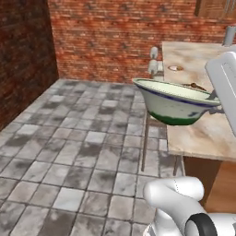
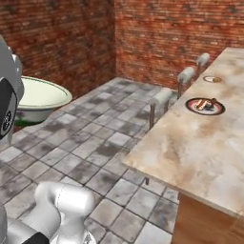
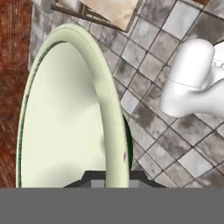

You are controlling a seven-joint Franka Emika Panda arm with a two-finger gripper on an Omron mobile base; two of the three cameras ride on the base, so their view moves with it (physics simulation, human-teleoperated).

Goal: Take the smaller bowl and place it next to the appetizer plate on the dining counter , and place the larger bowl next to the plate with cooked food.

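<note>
My gripper (image 3: 113,178) is shut on the rim of the larger bowl (image 1: 177,105), cream with a thin dark blue rim and a green base. The bowl (image 2: 39,97) hangs slightly tilted in the air over the tiled floor, to the left of the dining counter (image 2: 200,143). In the hand view its cream inside (image 3: 65,122) is close in front of me. On the marble top lie the dark-rimmed plate with cooked food (image 2: 205,106) and, farther back, the small appetizer plate (image 2: 212,79). From the left base view the appetizer plate (image 1: 175,68) shows beyond the bowl. The smaller bowl is out of view.
Cushioned stools (image 2: 162,97) stand along the counter's (image 1: 203,133) left side, one (image 1: 154,64) farther back. Brick walls (image 1: 106,37) close the room behind and to the left. Grey tiled floor (image 1: 69,152) lies between me and the walls.
</note>
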